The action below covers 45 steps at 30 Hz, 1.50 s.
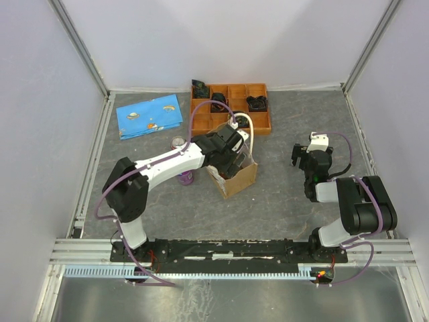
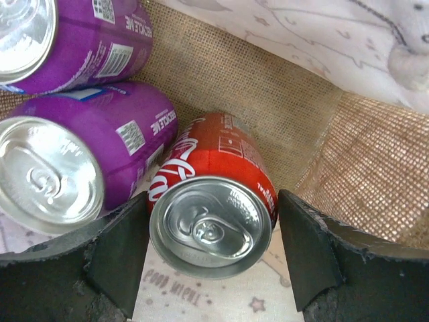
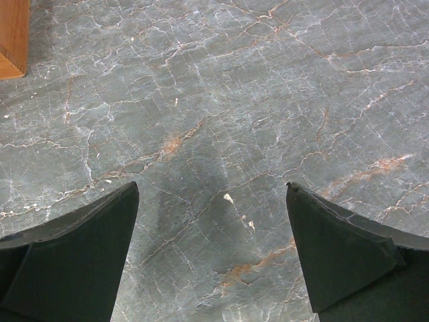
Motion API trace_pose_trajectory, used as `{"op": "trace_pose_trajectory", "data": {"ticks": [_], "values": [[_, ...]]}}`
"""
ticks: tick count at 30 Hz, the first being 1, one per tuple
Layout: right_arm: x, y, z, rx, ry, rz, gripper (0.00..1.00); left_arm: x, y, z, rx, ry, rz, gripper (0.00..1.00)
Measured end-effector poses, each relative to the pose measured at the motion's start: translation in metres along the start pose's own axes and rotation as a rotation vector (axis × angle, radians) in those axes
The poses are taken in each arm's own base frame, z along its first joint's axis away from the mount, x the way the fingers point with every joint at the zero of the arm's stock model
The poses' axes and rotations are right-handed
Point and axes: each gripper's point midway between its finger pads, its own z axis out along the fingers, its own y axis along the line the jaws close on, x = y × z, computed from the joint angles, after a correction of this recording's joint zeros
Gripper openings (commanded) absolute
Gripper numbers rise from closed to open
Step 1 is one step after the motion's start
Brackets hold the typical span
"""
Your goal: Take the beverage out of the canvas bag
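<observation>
1. Small boxy tan-brown canvas bag [image 1: 240,180] with white loop handles: on the grey marbled table [image 3: 268,80], near the centre of the top view, mouth turned toward 10 o'clock.
2. Left gripper [image 2: 212,221]: inside the bag mouth. Its black fingers [image 2: 117,258] stand wide, one at 9 o'clock and one at 3 o'clock of item 3, right at the rim. Whether they press on it cannot be told.
3. Red cola can with silver lid [image 2: 214,168]: the beverage, lying inside the bag on the white printed lining, lid toward the wrist camera, woven burlap wall behind it.
4. Two purple cans with silver lids [image 2: 100,147], [image 2: 87,40]: also in the bag, at 9 and 11 o'clock of item 3, the nearer one touching it.
5. Right gripper [image 3: 211,194]: at 3 o'clock of the bag, well apart, above bare table; fingers spread wide, nothing between them.
6. Orange wooden compartment tray [image 1: 259,121]: at 12 o'clock of the bag, dark parts in several cells.
7. Blue patterned flat cloth [image 1: 149,115]: at 10 o'clock.
8. Two further purple cans [image 1: 179,142], [image 1: 185,178]: upright on the table at 9 o'clock, beside the left arm.
</observation>
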Motion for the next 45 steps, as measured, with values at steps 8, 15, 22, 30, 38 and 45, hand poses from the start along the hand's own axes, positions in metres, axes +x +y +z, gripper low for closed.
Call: {"op": "trace_pose_trajectory", "data": {"ticks": [8, 15, 22, 30, 38, 45], "values": [[0.0, 0.0, 0.0, 0.0, 0.0, 0.0, 0.99, -0.002, 0.0, 0.016, -0.012, 0.028, 0.004, 0.78], [0.0, 0.0, 0.0, 0.0, 0.0, 0.0, 0.99, 0.0, 0.0, 0.018, -0.013, 0.041, 0.007, 0.27], [0.0, 0.0, 0.0, 0.0, 0.0, 0.0, 0.99, 0.0, -0.001, 0.017, -0.011, 0.051, 0.008, 0.03], [0.0, 0.0, 0.0, 0.0, 0.0, 0.0, 0.99, -0.006, -0.013, 0.004, 0.0, 0.055, 0.051, 0.03], [0.0, 0.0, 0.0, 0.0, 0.0, 0.0, 0.99, -0.074, -0.02, -0.056, 0.02, -0.157, 0.051, 0.03], [0.0, 0.0, 0.0, 0.0, 0.0, 0.0, 0.99, -0.108, -0.006, -0.104, -0.032, -0.288, 0.036, 0.03]]}}
